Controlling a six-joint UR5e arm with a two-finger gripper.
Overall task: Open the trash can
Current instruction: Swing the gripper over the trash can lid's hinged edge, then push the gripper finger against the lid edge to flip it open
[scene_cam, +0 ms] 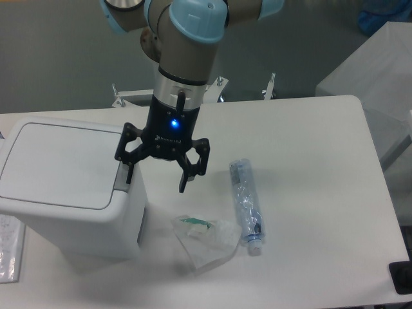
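The trash can [71, 193] is a large white boxy bin at the left of the table. Its flat white lid [61, 164] lies shut. A grey push tab [121, 179] sits at the lid's right edge. My gripper [156, 179] hangs just right of the bin, open and empty. Its left finger [129, 172] is right beside the grey tab; I cannot tell whether it touches. Its right finger [185, 181] hangs over the bare table.
A crushed clear plastic bottle [246, 203] lies right of the gripper. A crumpled clear wrapper with a green mark [206, 237] lies in front of it. A clear packet [9, 248] lies at the left edge. Metal clamps [270, 87] stand at the table's far edge.
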